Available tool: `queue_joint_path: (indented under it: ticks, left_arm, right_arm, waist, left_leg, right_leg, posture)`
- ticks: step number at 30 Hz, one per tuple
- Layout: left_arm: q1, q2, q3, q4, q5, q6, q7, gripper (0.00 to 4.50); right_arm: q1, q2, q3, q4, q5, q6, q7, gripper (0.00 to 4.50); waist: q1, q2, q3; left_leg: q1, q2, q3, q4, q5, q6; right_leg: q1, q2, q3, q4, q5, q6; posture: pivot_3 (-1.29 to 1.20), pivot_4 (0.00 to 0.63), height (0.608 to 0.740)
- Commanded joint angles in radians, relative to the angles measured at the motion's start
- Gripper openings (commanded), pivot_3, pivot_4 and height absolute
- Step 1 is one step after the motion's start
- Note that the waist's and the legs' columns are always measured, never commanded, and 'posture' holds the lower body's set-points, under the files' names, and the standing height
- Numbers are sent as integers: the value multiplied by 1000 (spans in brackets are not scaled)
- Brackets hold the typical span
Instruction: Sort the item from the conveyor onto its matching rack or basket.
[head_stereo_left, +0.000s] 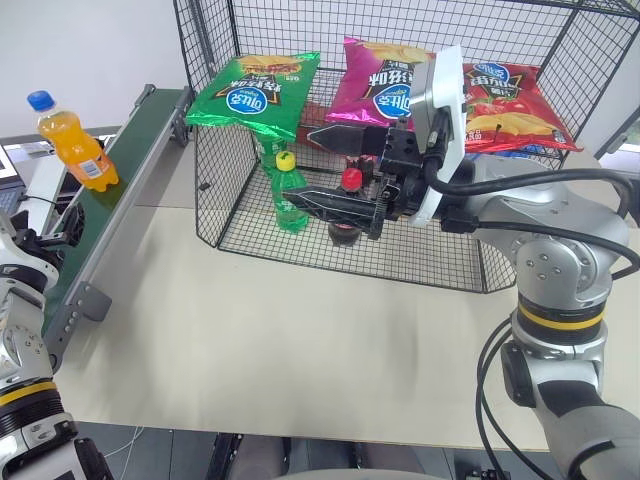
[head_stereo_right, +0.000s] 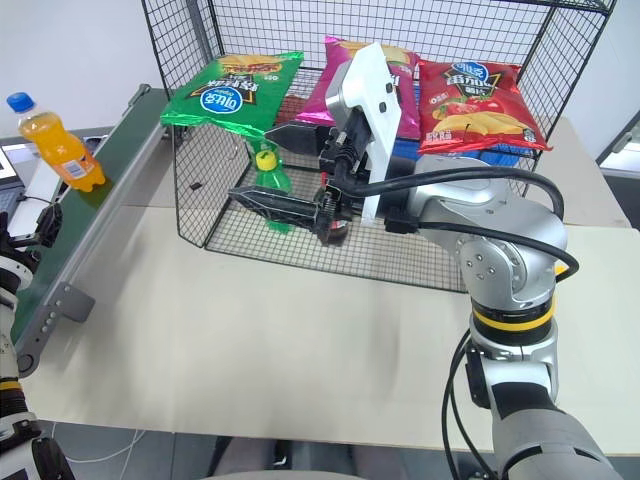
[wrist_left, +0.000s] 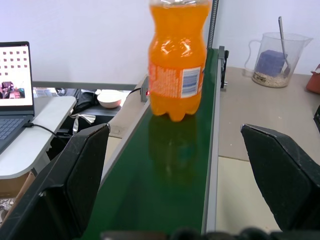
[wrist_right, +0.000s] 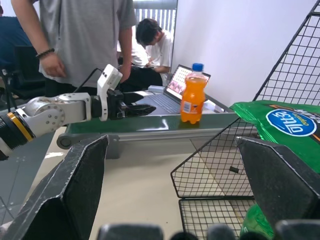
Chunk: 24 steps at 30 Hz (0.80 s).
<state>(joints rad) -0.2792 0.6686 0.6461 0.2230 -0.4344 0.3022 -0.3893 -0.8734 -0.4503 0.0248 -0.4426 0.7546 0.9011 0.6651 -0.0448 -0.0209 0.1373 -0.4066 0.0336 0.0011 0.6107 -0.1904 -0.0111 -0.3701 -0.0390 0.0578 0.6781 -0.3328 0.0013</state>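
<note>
Status: sorting not started, by my judgement; nothing gripped, the pick, carry and placing are all left.

Largest first: the desk (head_stereo_left: 300, 350), a flat matt beige top filling the lower middle of the head view; on it, upper centre, the black wire-mesh cage (head_stereo_left: 450, 250), thin square-grid rod, tall walls, open at the front; glossy crinkled foil snack bags lie on its upper shelf, green (head_stereo_left: 255, 95), pink (head_stereo_left: 375, 85) and red (head_stereo_left: 510, 105); below them stand a green bottle with yellow cap (head_stereo_left: 287, 190) and a dark bottle with red cap (head_stereo_left: 349, 185).

The conveyor (head_stereo_left: 110, 190) runs along the left edge of the frame; smooth dark green belt, grey metal rails.

My right hand (head_stereo_left: 330, 175), centre frame before the cage, fingers spread wide, empty; my left hand (wrist_left: 175, 165) likewise wide and empty, straddling the belt, short of the bottle.

The orange soda bottle (head_stereo_left: 75, 140) stands upright on the belt, upper left; clear ribbed plastic, blue screw cap, orange label, lobed base.
</note>
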Motion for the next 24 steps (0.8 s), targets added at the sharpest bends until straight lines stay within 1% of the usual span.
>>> queue_joint_path:
  ticks: [1, 14, 19, 22, 23, 24]
  left_arm:
    - [-21, 31, 8, 3, -2, -29, -8, 4481]
    - [-40, 67, 21, 78, 5, -65, -7, 4481]
    - [-54, 92, 44, 176, 9, -83, 17, 4481]
    - [-50, 103, 70, 233, -4, -86, 31, 3647]
    - [-45, 105, 73, 242, -6, -90, 27, 3247]
    - [-42, 107, 74, 248, -7, -93, 23, 3017]
  right_arm:
    - [-17, -3, -23, -30, 17, -15, -10, 4500]
    - [-22, -5, -19, -26, 27, -19, -18, 4500]
    - [-22, 1, -18, -31, 32, -17, -25, 4500]
    - [-24, 2, -20, -30, 33, -17, -27, 4500]
    - [-25, 3, -20, -31, 33, -17, -29, 4500]
    - [-25, 3, -21, -31, 34, -16, -30, 4500]
  waist:
    - [0, 0, 0]
    - [0, 0, 0]
    - [0, 0, 0]
    - [-2, 0, 0]
    - [-3, 0, 0]
    - [-4, 0, 0]
  left_leg:
    - [0, 0, 0, 0, 0, 0]
    - [0, 0, 0, 0, 0, 0]
    - [0, 0, 0, 0, 0, 0]
    - [0, 0, 0, 0, 0, 0]
    - [1, 0, 0, -1, 0, 0]
    - [1, 0, 0, -1, 0, 0]
  right_leg:
    - [0, 0, 0, 0, 0, 0]
    - [0, -1, -2, 0, 0, 0]
    - [-1, -2, -4, 0, 0, 0]
    - [-1, -4, -9, 0, 0, 0]
    - [-1, -5, -10, 0, 0, 0]
    - [-1, -5, -11, 0, 0, 0]
  posture:
    - [0, 150, 740]
    - [0, 150, 740]
    - [0, 150, 740]
    - [0, 150, 740]
    - [0, 150, 740]
    - [0, 150, 740]
